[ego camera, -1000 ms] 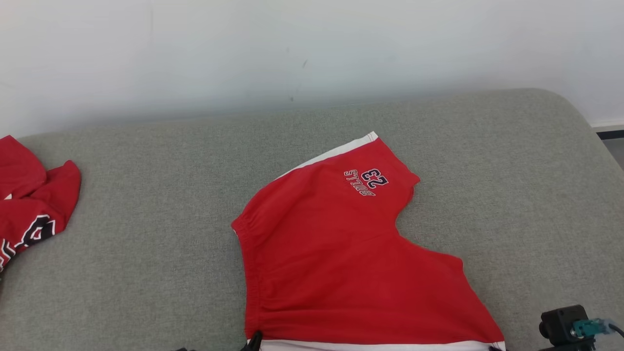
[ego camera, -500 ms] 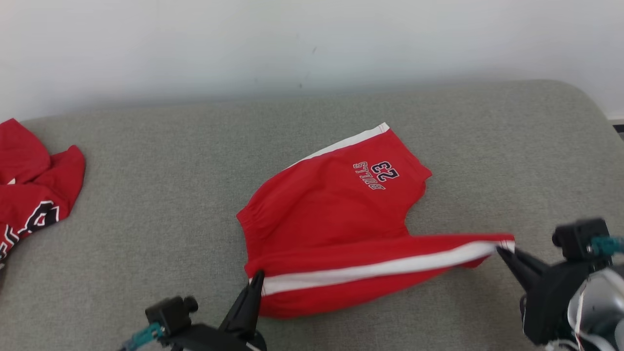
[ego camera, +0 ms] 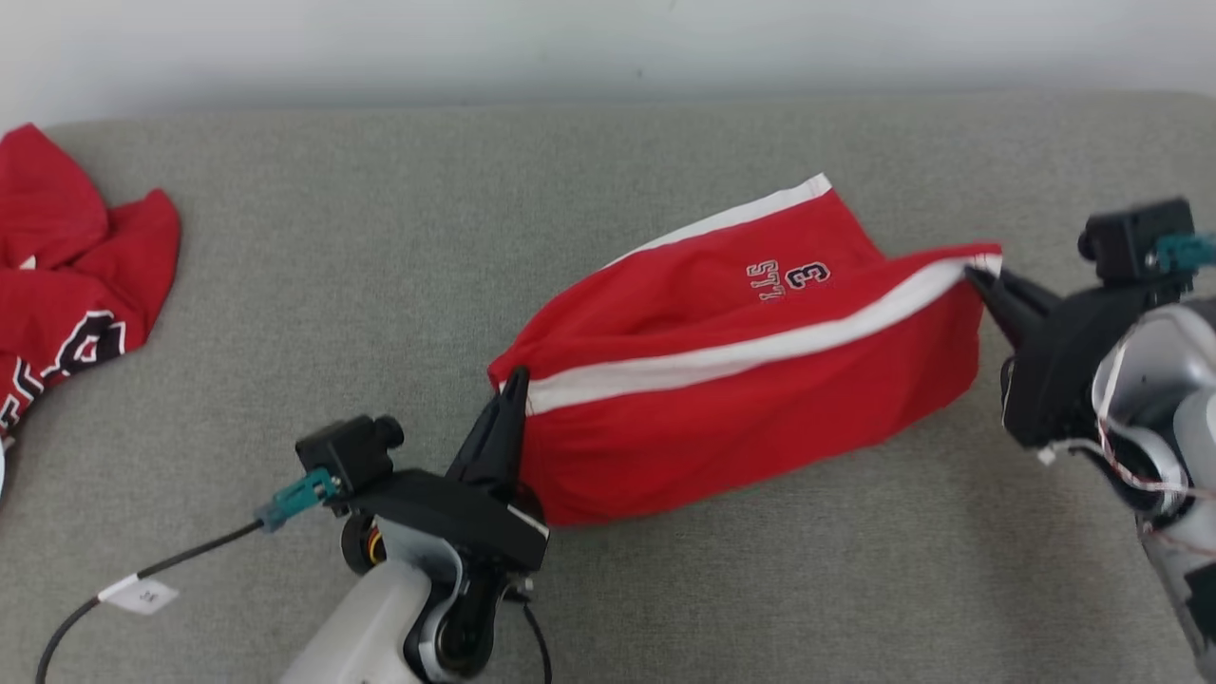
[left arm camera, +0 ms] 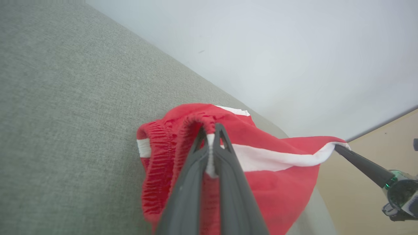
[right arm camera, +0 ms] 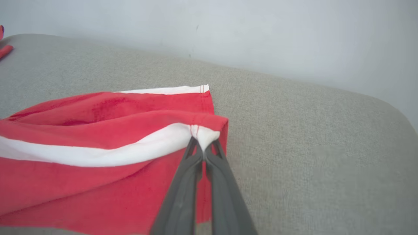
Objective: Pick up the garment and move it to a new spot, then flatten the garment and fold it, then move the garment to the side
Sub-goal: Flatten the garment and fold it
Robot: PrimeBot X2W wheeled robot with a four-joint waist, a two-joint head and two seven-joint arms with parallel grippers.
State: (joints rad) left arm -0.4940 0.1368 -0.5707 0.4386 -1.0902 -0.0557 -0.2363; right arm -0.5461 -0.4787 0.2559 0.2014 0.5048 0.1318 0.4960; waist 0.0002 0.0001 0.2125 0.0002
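I'm holding the shorts [ego camera: 722, 437] above the cushion [ego camera: 380, 237] middle. Left claw [ego camera: 518, 378] clamped on the waistband [left arm camera: 156, 153], right claw [ego camera: 975, 274] on the hem [right arm camera: 209, 132], both stretching the striped edge taut for folding over.

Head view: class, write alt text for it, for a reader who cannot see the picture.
A pair of red fabric shorts with a white side stripe is held stretched over a grey upholstered surface: the left claw pinches the stripe at the waistband, the right claw at the hem. A crumpled red garment lies at the left edge.
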